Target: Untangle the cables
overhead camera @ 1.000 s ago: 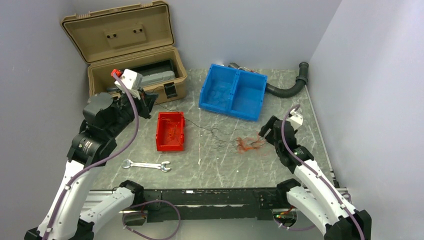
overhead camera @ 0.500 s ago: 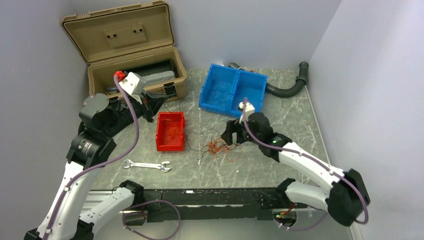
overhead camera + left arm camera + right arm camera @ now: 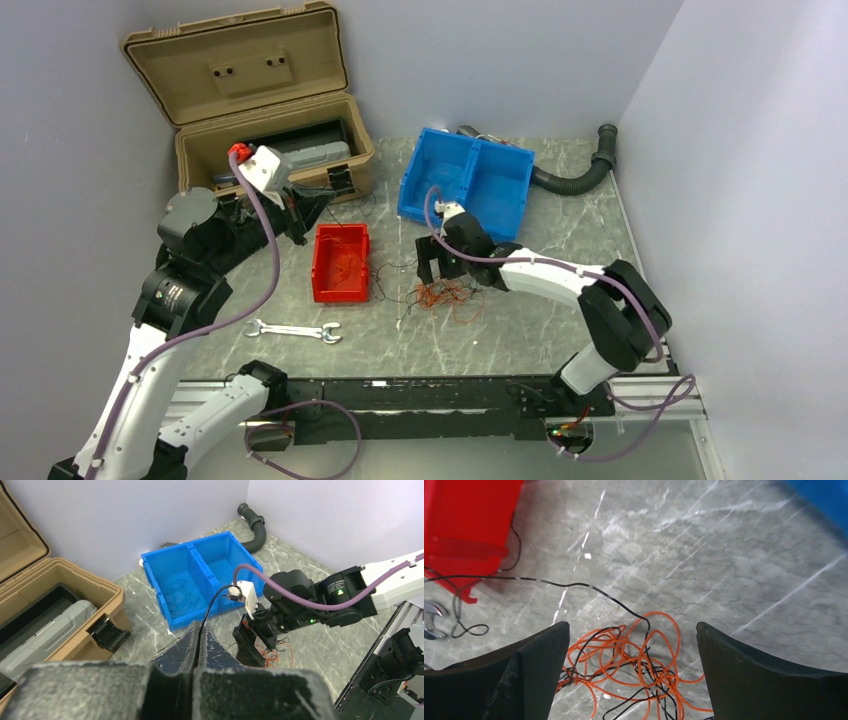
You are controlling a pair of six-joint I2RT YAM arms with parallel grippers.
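Note:
A tangle of thin orange and black cables point(image 3: 447, 296) lies on the marble table just right of the red bin. My right gripper point(image 3: 431, 274) hangs over it, open and empty. In the right wrist view its two fingers straddle the tangle point(image 3: 634, 665), and a black strand point(image 3: 574, 586) runs off to the left towards the red bin. My left gripper point(image 3: 305, 207) is raised by the tan case. In the left wrist view it point(image 3: 199, 630) is shut on a thin black cable point(image 3: 212, 601) that arcs up from its tips. The tangle also shows there point(image 3: 274, 655).
The red bin point(image 3: 340, 262) holds some orange wire. A blue two-part bin point(image 3: 465, 185) stands behind the right gripper, and an open tan case point(image 3: 270, 130) is at the back left. A wrench point(image 3: 293, 330) lies near the front. A black ribbed hose point(image 3: 575, 175) is at the back right.
My right arm has swung left, and the tangle has shifted left with it, from the right side to beside the red bin. My left gripper has risen slightly.

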